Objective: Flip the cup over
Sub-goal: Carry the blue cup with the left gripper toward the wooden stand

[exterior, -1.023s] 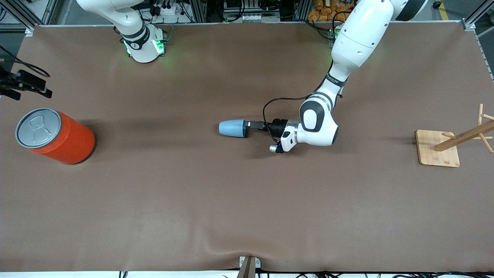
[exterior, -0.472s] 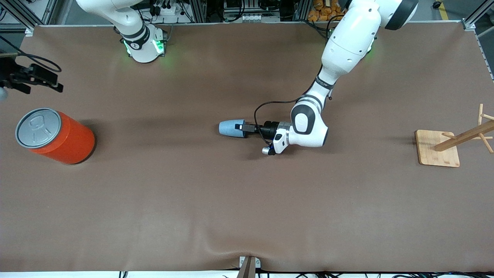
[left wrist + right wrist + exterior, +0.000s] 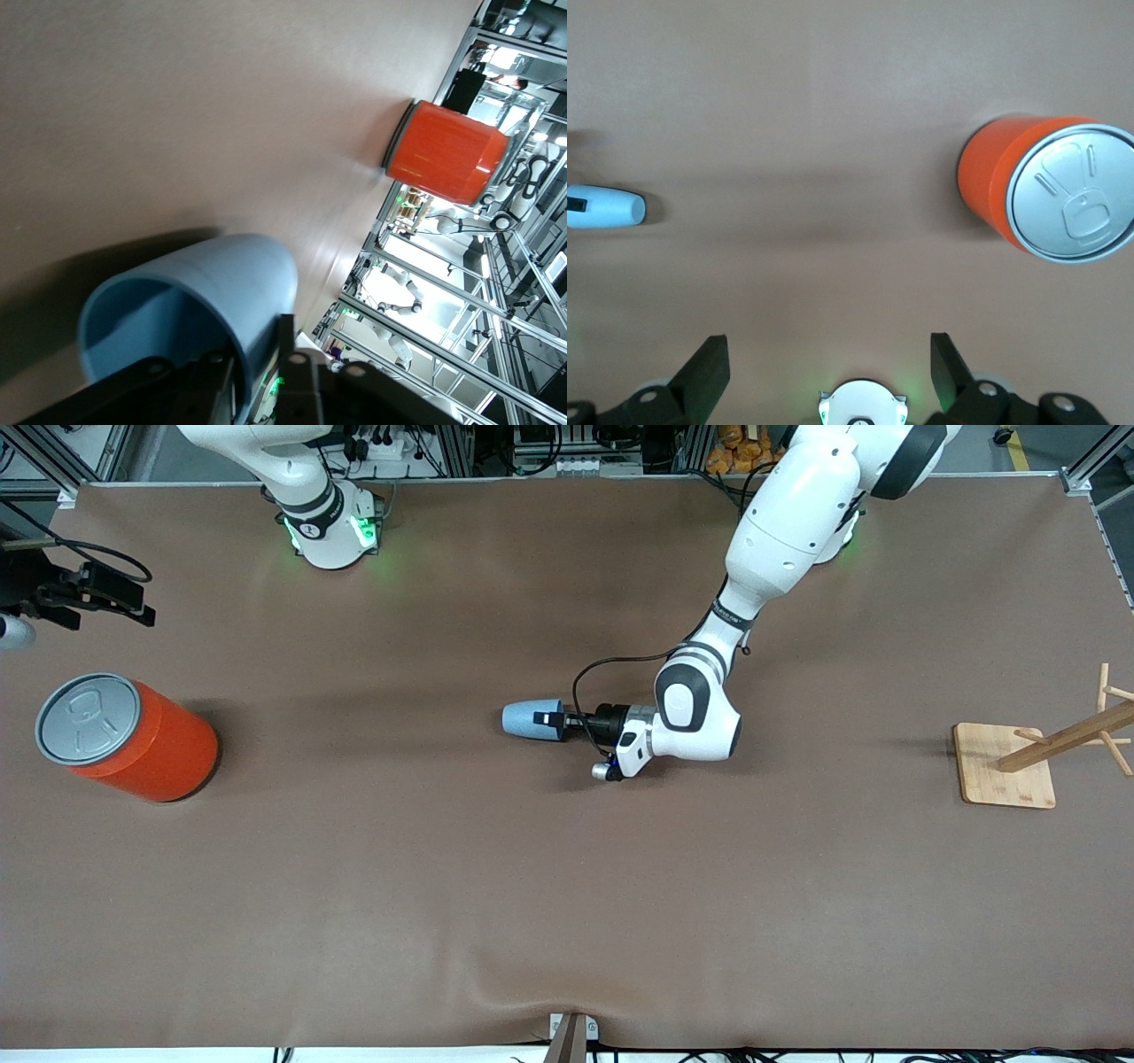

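The cup [image 3: 532, 720] is lying sideways, mouth toward the left gripper [image 3: 557, 721], whose jaws straddle the rim, not visibly clamped. The right gripper [image 3: 830, 365] is parked open near the can [image 3: 128, 737].

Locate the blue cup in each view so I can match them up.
Front view: cup lies on its side mid-table, left gripper at its rim.
Left wrist view: cup close up, mouth toward the camera.
Right wrist view: cup small at the edge.
Shared landmark: orange can.
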You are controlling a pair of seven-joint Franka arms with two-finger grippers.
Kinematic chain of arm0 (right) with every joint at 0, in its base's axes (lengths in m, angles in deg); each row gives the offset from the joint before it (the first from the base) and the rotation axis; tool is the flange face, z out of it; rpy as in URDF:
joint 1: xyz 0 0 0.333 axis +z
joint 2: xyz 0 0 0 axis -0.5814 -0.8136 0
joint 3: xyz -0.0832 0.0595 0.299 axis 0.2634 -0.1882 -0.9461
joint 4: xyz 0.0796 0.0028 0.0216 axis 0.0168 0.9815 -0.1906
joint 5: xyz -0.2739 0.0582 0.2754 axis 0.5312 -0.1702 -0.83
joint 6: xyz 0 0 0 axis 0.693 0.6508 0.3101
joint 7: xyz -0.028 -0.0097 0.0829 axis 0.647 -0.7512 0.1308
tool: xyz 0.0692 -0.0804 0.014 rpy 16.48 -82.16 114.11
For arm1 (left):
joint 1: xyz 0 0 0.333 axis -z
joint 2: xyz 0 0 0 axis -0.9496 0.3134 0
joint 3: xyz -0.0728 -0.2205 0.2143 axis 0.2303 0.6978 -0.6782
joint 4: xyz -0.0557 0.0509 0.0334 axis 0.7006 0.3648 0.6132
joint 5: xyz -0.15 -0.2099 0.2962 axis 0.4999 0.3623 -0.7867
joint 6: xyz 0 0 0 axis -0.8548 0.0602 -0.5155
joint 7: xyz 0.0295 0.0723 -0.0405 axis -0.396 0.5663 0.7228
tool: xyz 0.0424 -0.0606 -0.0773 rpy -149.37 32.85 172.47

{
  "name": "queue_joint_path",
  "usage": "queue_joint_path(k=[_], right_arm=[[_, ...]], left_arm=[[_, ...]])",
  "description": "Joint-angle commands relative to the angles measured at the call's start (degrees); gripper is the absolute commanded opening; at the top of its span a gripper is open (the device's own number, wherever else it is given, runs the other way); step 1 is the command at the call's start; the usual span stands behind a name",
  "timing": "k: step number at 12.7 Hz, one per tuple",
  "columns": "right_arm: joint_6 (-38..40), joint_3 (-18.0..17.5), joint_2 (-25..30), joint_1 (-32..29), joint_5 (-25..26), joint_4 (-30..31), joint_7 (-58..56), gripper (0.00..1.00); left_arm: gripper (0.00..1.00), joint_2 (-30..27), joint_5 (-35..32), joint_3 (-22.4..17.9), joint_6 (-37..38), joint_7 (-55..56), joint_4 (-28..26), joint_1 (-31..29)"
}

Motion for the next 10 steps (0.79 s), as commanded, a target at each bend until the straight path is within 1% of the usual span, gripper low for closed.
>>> queue_joint_path(k=[1, 3, 5, 6, 7, 8, 9, 10], right_arm=[[1.16, -3.69, 0.35, -5.79, 0.61, -0.84, 0.13, 1.00], [1.07, -4.14, 0.35, -6.69, 0.53, -0.93, 0.13, 1.00], [0.89, -3.96, 0.26, -5.99, 0.70, -0.93, 0.13, 1.00], [0.98, -3.96, 0.26, -6.07, 0.79, -1.02, 0.13, 1.00], [0.98, -3.87, 0.26, -6.25, 0.70, -1.11, 0.04, 1.00], [0.98, -3.78, 0.17, -6.25, 0.61, -1.11, 0.04, 1.00], [0.81, -3.96, 0.08, -5.73, 0.61, -1.11, 0.74, 1.00], [0.72, -4.13, 0.08, -5.37, 0.44, -1.02, 0.92, 1.00]], left_arm=[[0.00, -1.05, 0.45, -0.73, -1.10, 3.44, -0.03, -0.11], [0.00, -4.46, -0.60, -1.17, -1.10, 11.26, -0.12, -0.99], [0.00, -8.24, -4.19, -2.48, -1.10, 18.81, -0.03, -1.95], [0.00, -10.44, -6.03, -3.18, -1.10, 23.81, 0.32, -2.31], [0.00, -12.20, -6.92, -3.71, -1.10, 31.17, 2.06, -3.01], [0.00, -13.96, -10.76, -5.46, -1.19, 37.68, 2.69, -3.10], [0.00, -14.84, -17.06, -7.82, -0.93, 42.54, 4.17, -3.19], [0.00, -16.07, -24.96, -9.33, -0.49, 47.80, 5.14, -3.89]])
